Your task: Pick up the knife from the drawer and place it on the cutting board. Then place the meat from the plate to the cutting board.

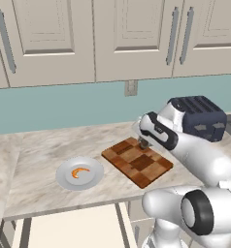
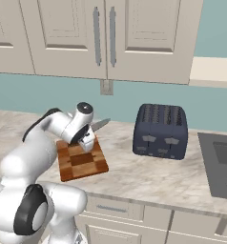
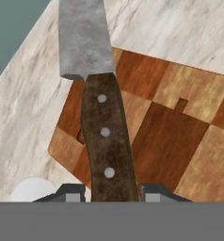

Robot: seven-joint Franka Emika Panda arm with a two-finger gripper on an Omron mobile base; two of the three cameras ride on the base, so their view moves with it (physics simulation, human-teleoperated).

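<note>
The knife [image 3: 104,141] fills my hand view, its handle pinched between the gripper [image 3: 112,192] fingers, blade pointing out past the board [image 3: 180,136] edge toward the wall. I'd lower it flat onto the squares before letting go. The arm reaches forward, hand low over the board's far end. The meat [image 1: 80,172] sits on the plate [image 1: 64,180].

My gripper [image 3: 112,190] clamps the dark brown handle of the knife [image 3: 102,127], one fingertip on each side of it. The grey blade stretches away from me, out past the board's far edge over the marble counter [image 3: 189,33]. Under the handle lies the checkered cutting board [image 3: 180,136].
</note>
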